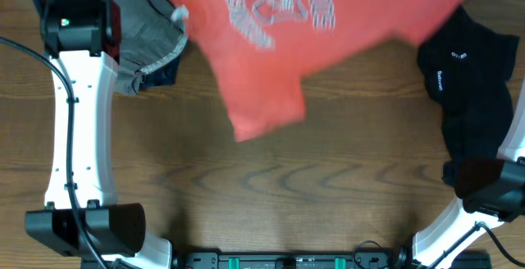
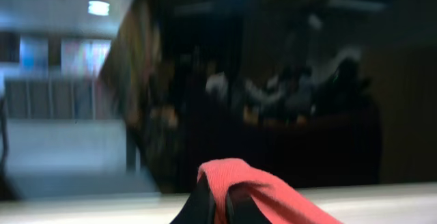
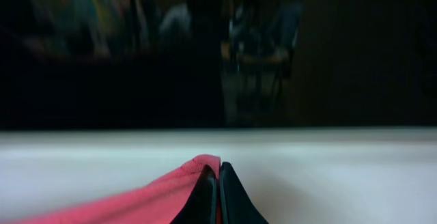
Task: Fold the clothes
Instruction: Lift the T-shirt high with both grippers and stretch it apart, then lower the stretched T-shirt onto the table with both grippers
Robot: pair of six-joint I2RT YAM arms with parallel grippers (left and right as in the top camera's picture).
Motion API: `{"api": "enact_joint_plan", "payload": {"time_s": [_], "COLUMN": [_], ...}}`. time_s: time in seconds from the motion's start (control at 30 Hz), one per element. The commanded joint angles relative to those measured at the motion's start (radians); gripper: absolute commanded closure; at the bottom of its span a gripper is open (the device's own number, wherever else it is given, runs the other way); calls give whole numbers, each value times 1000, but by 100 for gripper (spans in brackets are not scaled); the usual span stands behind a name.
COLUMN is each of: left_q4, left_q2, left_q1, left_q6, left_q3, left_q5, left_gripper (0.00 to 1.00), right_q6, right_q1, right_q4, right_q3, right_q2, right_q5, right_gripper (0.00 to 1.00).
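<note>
You have the red shirt (image 1: pixel 271 47) lifted off the table (image 1: pixel 271 187), hanging close under the overhead camera with its lettered chest facing up and one lower corner drooping toward the wood. The left gripper (image 2: pixel 222 195) pinches a fold of red cloth that drapes over its fingers. The right gripper (image 3: pixel 218 177) is pressed together on a thin red edge. Holding it at two points likely lets the cloth hang open and shake flat before you lay it down to fold. The shorts (image 1: pixel 152 39) and a navy piece (image 1: pixel 164 74) lie bunched far left, the black shirt (image 1: pixel 472 80) far right, leaving the middle free for spreading.
</note>
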Motion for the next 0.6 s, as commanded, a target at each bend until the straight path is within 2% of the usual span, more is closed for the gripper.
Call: {"api": "enact_joint_plan", "payload": {"time_s": [0.0, 0.1, 0.2, 0.57], "left_q4": [17, -34, -151, -874], "left_q2": [-42, -44, -44, -3], "left_q1": [-12, -12, -12, -18], "left_q6": [83, 87, 95, 97], "left_q3": [126, 150, 149, 137], "left_q5": [-44, -40, -40, -33], "left_gripper": [94, 94, 94, 94], "right_q6": [93, 92, 80, -126], "right_q1": [-3, -3, -3, -3], "right_q4": [26, -13, -114, -640], "right_q3": [49, 48, 48, 47], "right_q2": [-40, -37, -24, 79], "right_q5": [18, 9, -15, -96], "right_gripper": [99, 99, 99, 99]}}
